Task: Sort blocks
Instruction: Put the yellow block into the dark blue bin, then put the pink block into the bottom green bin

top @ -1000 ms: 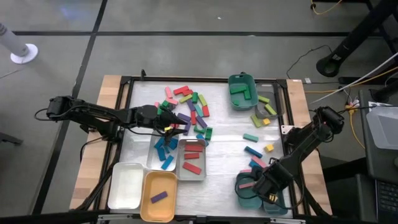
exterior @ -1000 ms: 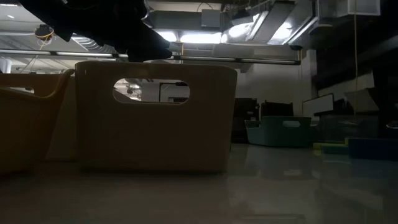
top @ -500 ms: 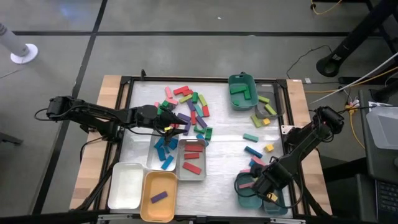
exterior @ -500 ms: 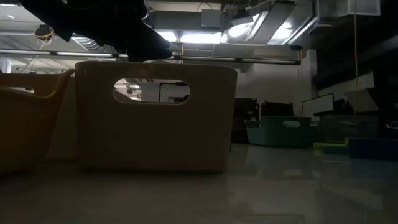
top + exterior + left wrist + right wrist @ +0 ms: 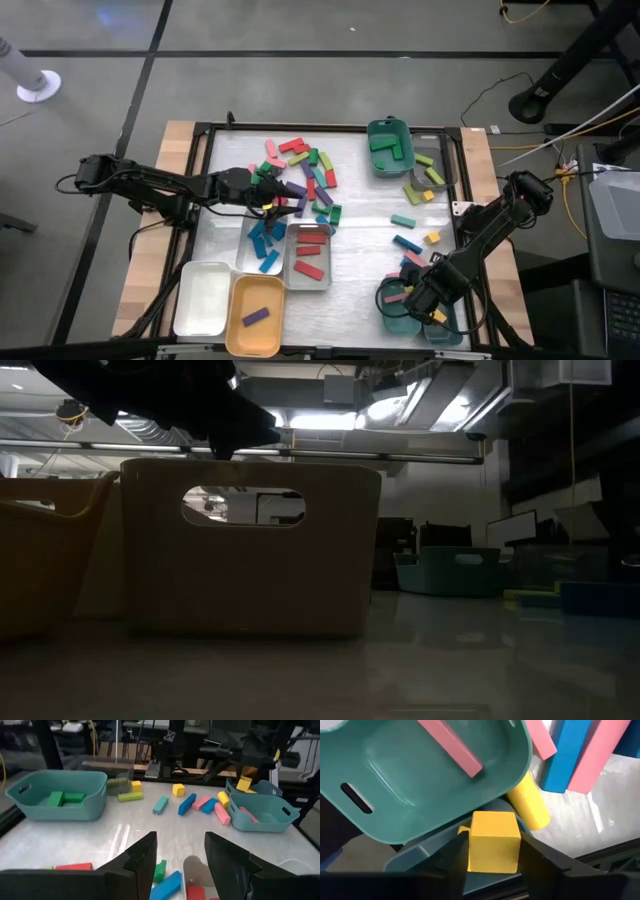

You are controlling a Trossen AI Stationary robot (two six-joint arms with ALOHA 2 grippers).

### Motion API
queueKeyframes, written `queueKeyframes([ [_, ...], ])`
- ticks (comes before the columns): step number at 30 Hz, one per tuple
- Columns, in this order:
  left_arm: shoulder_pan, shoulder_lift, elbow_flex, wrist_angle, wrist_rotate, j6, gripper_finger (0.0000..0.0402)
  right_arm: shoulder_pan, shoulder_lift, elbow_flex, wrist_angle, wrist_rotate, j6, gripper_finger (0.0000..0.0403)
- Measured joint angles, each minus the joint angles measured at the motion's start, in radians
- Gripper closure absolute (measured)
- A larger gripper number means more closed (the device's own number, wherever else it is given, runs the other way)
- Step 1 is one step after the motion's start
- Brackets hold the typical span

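Right tool (image 5: 492, 851) low over side-by-side teal trays (image 5: 395, 318) at surface's near right corner, clamping 1 yellow block (image 5: 494, 841). Left tool (image 5: 176, 857), jaws apart and empty, reaches over central block pile (image 5: 300, 175). Low view blocked by tan bin (image 5: 250, 545). Teal tray holds 1 pink block (image 5: 451, 745).

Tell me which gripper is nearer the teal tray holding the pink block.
Right. The right gripper hangs at that teal tray, gripping a yellow block beside its rim. The left gripper is across the table, over the loose block pile.
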Motion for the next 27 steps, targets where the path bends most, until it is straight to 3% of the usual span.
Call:
queueKeyframes([
  [8, -0.006, 0.000, 0.000, -0.004, 0.000, 0.028, 0.0247, -0.001, 0.000, 0.000, -0.014, -0.025, -0.009, 0.0136],
  [12, -0.006, 0.000, 0.000, -0.004, 0.000, 0.033, 0.0247, -0.005, 0.000, 0.000, -0.015, -0.103, -0.083, 0.0119],
  [16, -0.006, 0.000, 0.000, 0.004, 0.000, 0.034, 0.0247, -0.033, -0.007, 0.000, -0.038, -0.106, -0.153, 0.0117],
  [19, -0.006, -0.001, 0.000, 0.035, 0.000, 0.033, 0.0247, -0.073, -0.024, 0.011, -0.108, -0.051, -0.208, 0.0117],
  [24, 0.002, -0.002, -0.071, 0.154, 0.000, 0.049, 0.0247, -0.136, -0.054, 0.031, -0.184, 0.178, -0.323, 0.0117],
  [27, 0.024, -0.019, -0.121, 0.248, -0.002, 0.047, 0.0247, -0.195, -0.063, 0.031, -0.166, 0.223, -0.437, 0.0117],
])
